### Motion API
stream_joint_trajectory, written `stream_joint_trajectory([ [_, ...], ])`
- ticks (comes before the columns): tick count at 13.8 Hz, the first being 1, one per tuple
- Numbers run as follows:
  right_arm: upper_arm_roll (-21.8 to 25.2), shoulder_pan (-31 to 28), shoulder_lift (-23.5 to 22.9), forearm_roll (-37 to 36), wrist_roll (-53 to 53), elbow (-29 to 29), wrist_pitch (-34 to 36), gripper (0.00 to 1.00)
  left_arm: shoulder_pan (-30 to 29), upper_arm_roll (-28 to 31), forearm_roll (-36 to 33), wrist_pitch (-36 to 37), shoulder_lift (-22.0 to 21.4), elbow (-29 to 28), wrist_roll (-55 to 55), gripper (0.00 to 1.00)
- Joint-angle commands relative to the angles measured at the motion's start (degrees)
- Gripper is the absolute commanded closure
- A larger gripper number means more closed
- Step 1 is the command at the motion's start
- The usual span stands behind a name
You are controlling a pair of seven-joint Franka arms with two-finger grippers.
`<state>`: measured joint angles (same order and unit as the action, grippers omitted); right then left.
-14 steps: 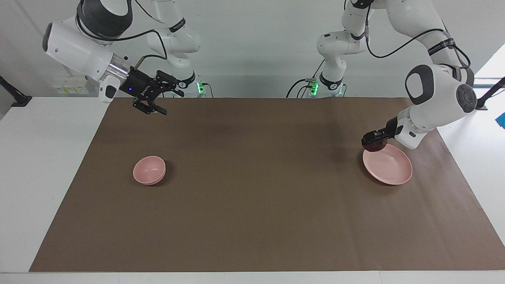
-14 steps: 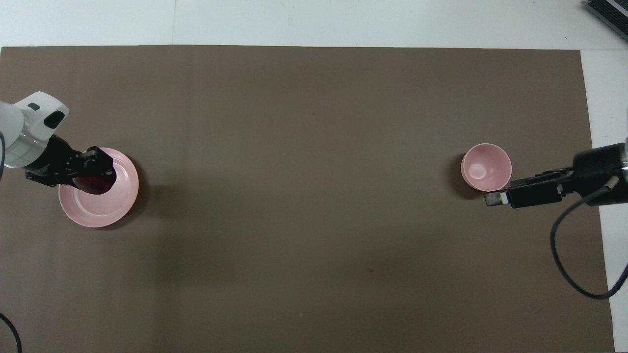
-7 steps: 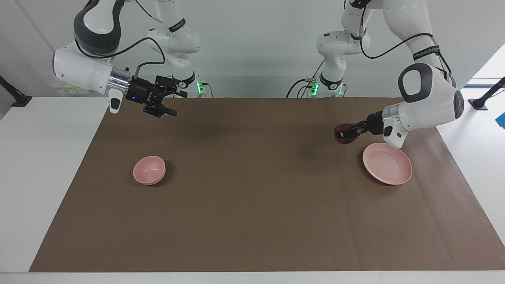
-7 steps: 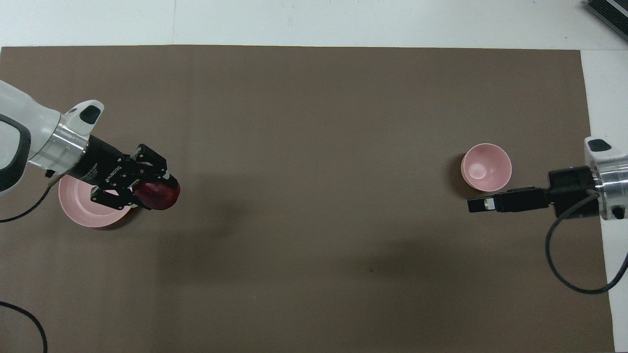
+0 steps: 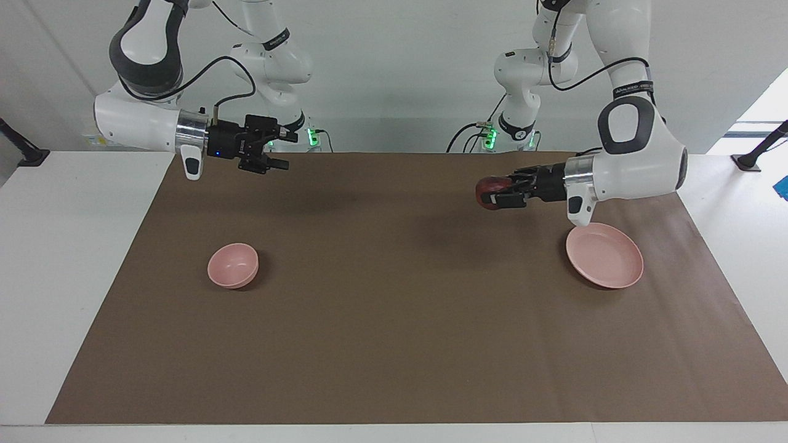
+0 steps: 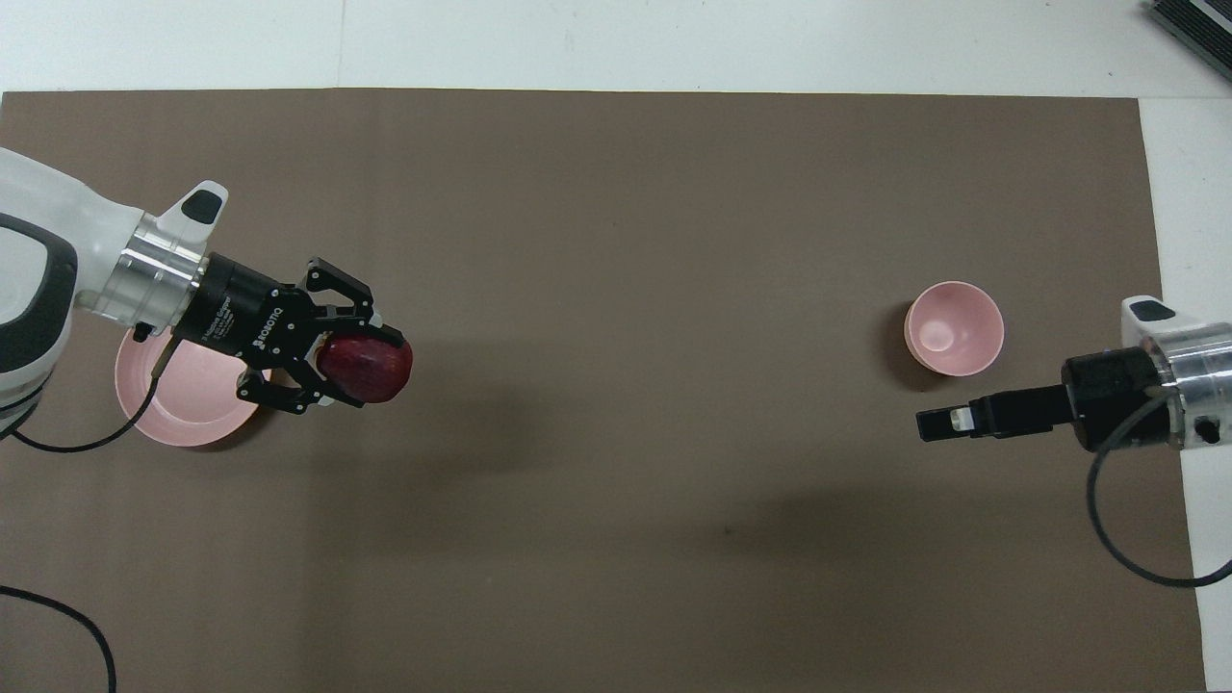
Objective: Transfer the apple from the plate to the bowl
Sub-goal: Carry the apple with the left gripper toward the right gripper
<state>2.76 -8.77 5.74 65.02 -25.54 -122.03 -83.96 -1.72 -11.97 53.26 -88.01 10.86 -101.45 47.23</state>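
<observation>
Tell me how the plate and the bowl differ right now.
The plate is wide, flat and shallow; the bowl is narrower and deeper. The plate lies toward the left arm's end of the table, the bowl toward the right arm's end. Both are round, pale pink and empty; the left gripper holds the apple over the mat.

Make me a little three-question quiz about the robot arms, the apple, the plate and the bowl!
1. True or false: the apple lies on the plate.
2. Which gripper holds the apple? A) left gripper B) right gripper C) neither
3. Fill in: the bowl sits toward the ____ arm's end of the table.

Key:
1. False. The apple is up in the air over the brown mat, clear of the plate.
2. A. The left gripper is shut on it; the right gripper waits in the air.
3. Right.
</observation>
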Motion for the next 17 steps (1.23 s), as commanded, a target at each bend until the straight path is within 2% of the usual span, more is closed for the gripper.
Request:
stream_joint_trajectory([
  [1,-0.39,1.64,0.76,6.5,0.05,-1.63,-0.94,0.0,0.14,-3.83,6.13,-1.63,-0.14,0.03,6.01,1.0],
  [5,-0.56,3.58,1.2,8.27,0.05,-2.41,-1.39,0.0,0.14,-9.72,16.94,-7.86,-0.31,-1.55,9.0,1.0],
  [11,-1.0,4.02,1.64,10.47,0.66,-3.21,-1.38,0.0,1.27,-20.63,29.77,-25.0,-0.75,-4.1,10.42,1.0],
  [17,-1.09,5.34,1.64,10.3,2.33,-3.21,-1.3,0.0,9.62,-20.73,41.91,-36.69,-2.07,-6.92,10.6,1.0],
])
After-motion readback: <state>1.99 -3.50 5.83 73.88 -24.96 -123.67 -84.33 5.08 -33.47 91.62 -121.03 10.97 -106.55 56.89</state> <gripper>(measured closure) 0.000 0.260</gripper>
